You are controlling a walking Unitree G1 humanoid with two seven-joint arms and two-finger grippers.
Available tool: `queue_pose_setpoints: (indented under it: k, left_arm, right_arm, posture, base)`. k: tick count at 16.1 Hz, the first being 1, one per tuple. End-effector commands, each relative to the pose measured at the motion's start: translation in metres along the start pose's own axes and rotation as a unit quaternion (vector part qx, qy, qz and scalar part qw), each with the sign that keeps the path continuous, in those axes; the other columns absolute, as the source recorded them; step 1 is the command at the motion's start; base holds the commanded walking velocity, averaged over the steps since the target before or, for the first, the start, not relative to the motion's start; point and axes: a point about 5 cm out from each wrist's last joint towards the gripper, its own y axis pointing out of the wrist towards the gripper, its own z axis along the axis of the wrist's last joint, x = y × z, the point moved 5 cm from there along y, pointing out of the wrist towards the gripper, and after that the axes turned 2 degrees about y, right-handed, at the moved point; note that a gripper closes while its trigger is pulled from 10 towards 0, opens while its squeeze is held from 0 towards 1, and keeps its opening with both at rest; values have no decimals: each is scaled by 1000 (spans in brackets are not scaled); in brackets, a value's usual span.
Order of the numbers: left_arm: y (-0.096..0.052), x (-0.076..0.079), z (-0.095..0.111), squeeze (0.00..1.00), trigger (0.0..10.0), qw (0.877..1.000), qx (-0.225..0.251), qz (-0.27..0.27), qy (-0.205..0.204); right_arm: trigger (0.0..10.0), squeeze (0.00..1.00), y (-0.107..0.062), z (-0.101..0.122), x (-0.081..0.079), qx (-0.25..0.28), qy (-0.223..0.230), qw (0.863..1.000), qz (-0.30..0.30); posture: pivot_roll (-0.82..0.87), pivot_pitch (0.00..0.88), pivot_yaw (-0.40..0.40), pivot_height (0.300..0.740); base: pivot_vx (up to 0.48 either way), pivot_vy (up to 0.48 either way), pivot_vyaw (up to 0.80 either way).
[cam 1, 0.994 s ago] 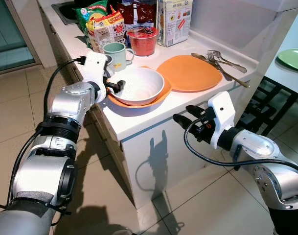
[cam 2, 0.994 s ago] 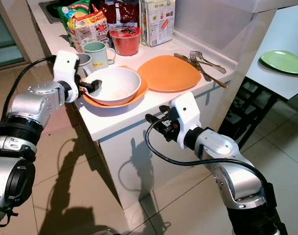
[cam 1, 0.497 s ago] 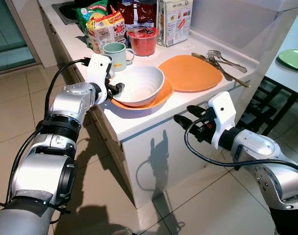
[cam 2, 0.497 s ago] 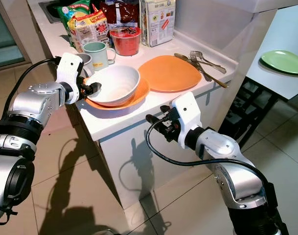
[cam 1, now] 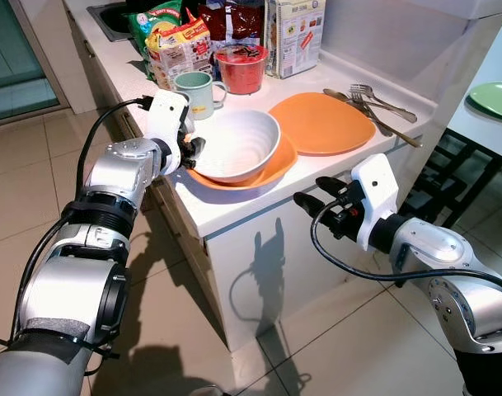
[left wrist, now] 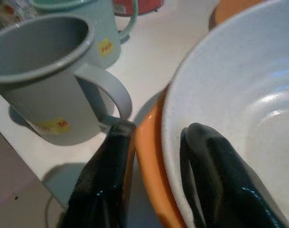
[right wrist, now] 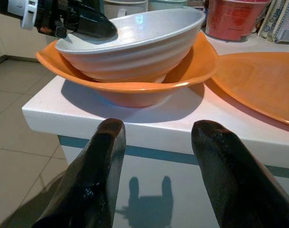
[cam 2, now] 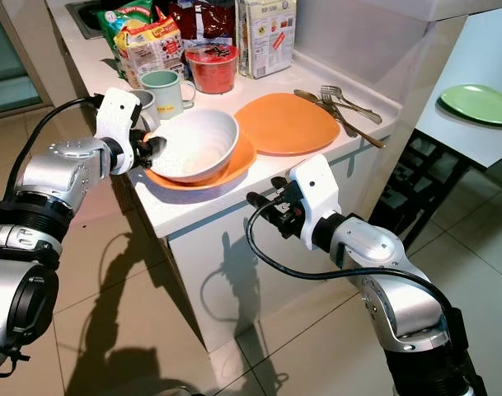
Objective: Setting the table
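Left gripper clamps both bowls' rims; right gripper waits, fingers apart.
White bowl tilts in orange bowl; grey mug, orange plate flank.

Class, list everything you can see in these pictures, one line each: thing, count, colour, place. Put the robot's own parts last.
White bowl: one, white, tilted inside the orange bowl.
Orange bowl: one, orange, near the counter's front edge.
Orange plate: one, orange, right of the bowls.
Mugs: two, pale green and grey, behind the bowls.
Red tub: one, red, counter back.
Food packets: several, mixed colours, counter back.
Cutlery: a few pieces, metallic, right of the plate.
Green plate: one, green, side table.
Left end effector: black fingers pinching both bowls' rims.
Right end effector: open, before the counter.
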Motion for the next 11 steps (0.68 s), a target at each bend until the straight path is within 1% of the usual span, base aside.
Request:
queue_pose_setpoints:
  k: [1, 3, 4, 6, 7, 9, 10, 11]
  left_arm:
    - [-2, -7, 16, 0, 10000, 999, 27, 18, 12]
    - [-5, -16, 33, 0, 10000, 996, 72, 44, -2]
    - [-7, -19, 39, 0, 10000, 995, 86, 54, -2]
    - [-10, -21, 53, 0, 10000, 992, 113, 54, -5]
    - [-11, -19, 57, 0, 10000, 992, 116, 43, 1]
    - [-11, -13, 51, 0, 10000, 996, 87, 12, 18]
    - [-11, -12, 46, 522, 10000, 997, 71, 1, 18]
    - [-15, -16, 37, 1000, 10000, 999, 36, -18, 4]
  right_arm:
    - [10000, 0, 0, 3, 2, 2, -14, 1000, -1]
    - [10000, 0, 0, 2, 3, 2, -19, 1000, -5]
    - [10000, 0, 0, 2, 3, 2, -19, 1000, -6]
    - [10000, 0, 0, 2, 3, 2, -21, 1000, -7]
    - [10000, 0, -1, 2, 4, 2, -22, 1000, -8]
    - [10000, 0, -3, 2, 4, -1, -25, 1000, -8]
    - [10000, 0, -3, 2, 4, -2, -25, 1000, -6]
    - [10000, 0, -6, 1, 4, -4, -28, 1000, -3]
  posture:
    - [-27, 0, 50, 740]
    - [-28, 0, 50, 740]
    - [-28, 0, 50, 740]
    - [-31, 0, 51, 740]
    - [-34, 0, 52, 740]
    - [-35, 0, 53, 740]
    - [-36, 0, 54, 740]
    - [-35, 0, 55, 740]
  base:
    - [0, 0, 0]
    - [0, 0, 0]
    - [0, 0, 0]
    - [0, 0, 0]
    - [0, 0, 0]
    - [0, 0, 0]
    - [0, 0, 0]
    - [0, 0, 0]
